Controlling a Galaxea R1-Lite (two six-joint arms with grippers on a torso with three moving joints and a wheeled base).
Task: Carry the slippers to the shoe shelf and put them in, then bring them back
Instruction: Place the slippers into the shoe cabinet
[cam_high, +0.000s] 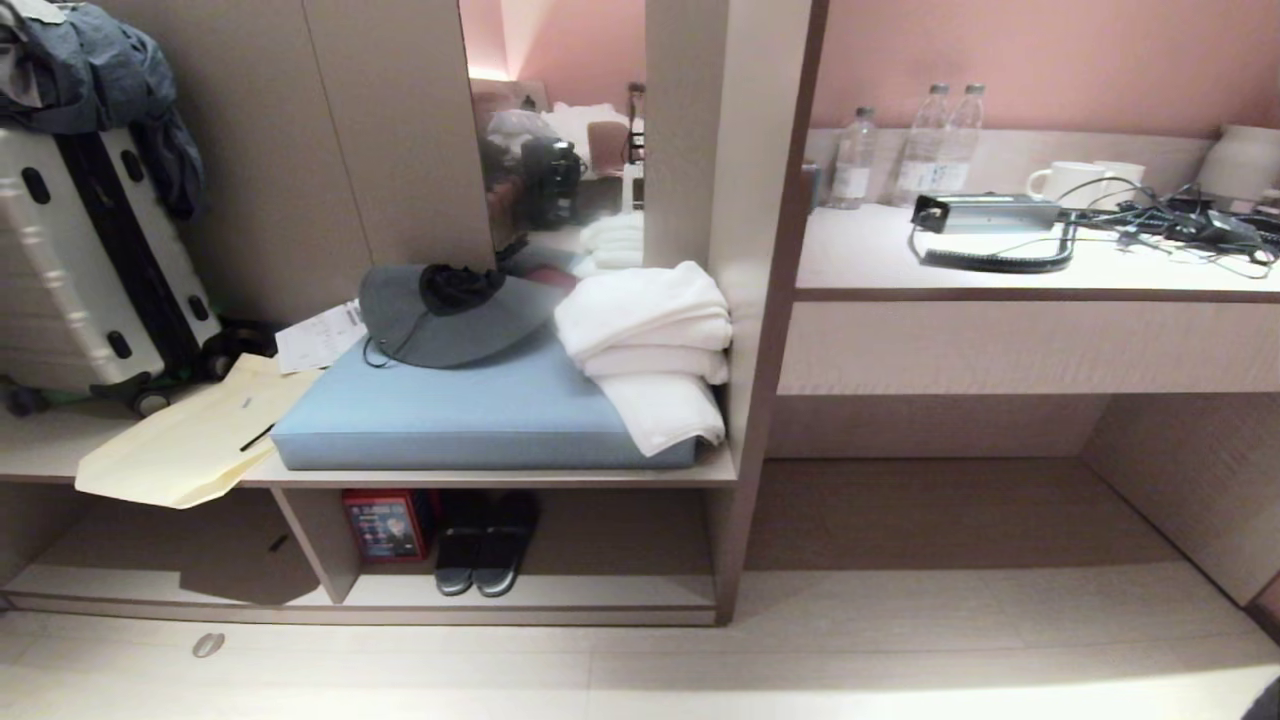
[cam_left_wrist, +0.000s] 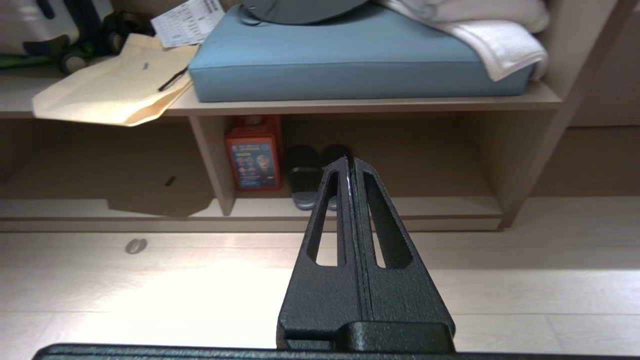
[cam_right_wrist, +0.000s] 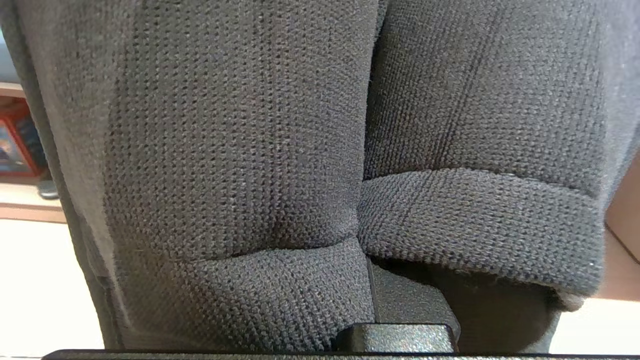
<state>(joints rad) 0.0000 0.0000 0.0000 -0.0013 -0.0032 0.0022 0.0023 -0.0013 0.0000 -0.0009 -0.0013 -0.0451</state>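
Note:
The dark grey fabric slippers (cam_right_wrist: 240, 150) fill the right wrist view, two knitted uppers side by side. My right gripper (cam_right_wrist: 400, 320) is shut on them, and only a bit of one finger shows under the cloth. The shoe shelf (cam_high: 600, 592) is the low beige cubby under the blue cushion, across a strip of floor from me. My left gripper (cam_left_wrist: 348, 162) is shut and empty, pointing mostly down in front of that cubby. Neither arm shows in the head view.
Inside the cubby stand a red box (cam_high: 388, 525) and another dark pair of slippers (cam_high: 487, 550). Above lie a blue cushion (cam_high: 480, 410), white towels (cam_high: 650, 340), a grey hat (cam_high: 450, 315) and a paper bag (cam_high: 190, 440). A suitcase (cam_high: 90, 260) stands left, the desk counter (cam_high: 1000, 270) right.

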